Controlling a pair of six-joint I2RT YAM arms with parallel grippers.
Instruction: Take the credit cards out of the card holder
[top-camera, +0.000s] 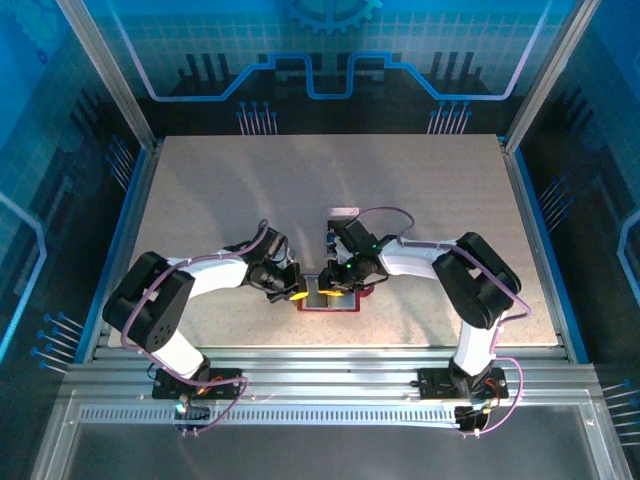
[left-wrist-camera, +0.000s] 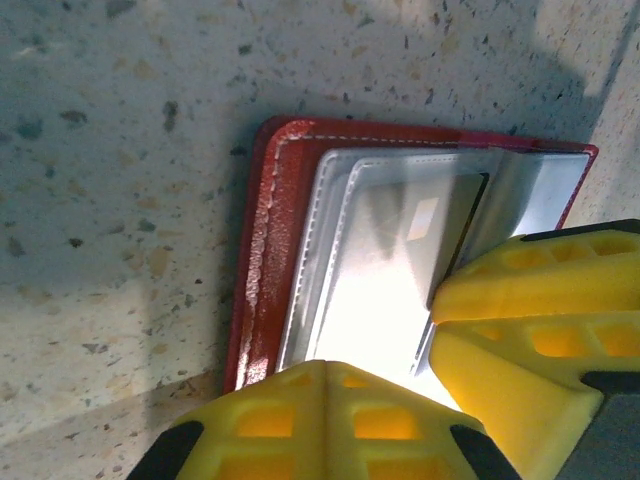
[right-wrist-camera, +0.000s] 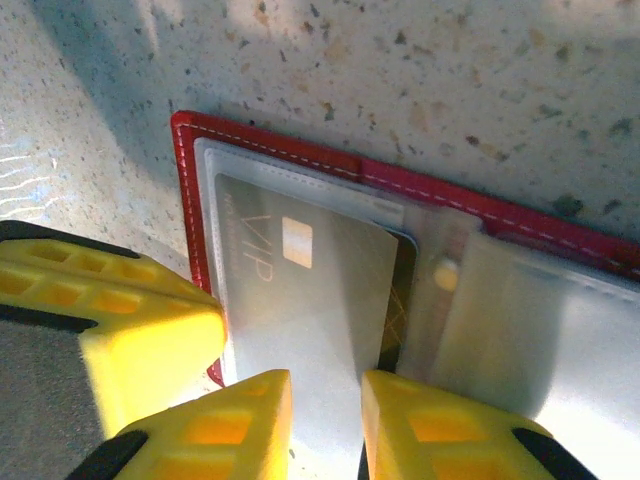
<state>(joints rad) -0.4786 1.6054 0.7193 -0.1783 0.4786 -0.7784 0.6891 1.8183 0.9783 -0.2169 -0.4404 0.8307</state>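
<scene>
Card holder (left-wrist-camera: 262, 260) lies open on the table (top-camera: 250, 200), near side. My left claw (top-camera: 296, 292), closed, rests on it; my right claw (right-wrist-camera: 325, 400), slightly parted, straddles the silvery VIP card (right-wrist-camera: 290, 300). Some cards are already out.

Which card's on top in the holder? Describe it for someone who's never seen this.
Midway across the table, toward its near side, lies the open red holder. The silver card lies topmost in it; unlike the dark card peeking out beneath, it shows a chip and VIP lettering.
</scene>
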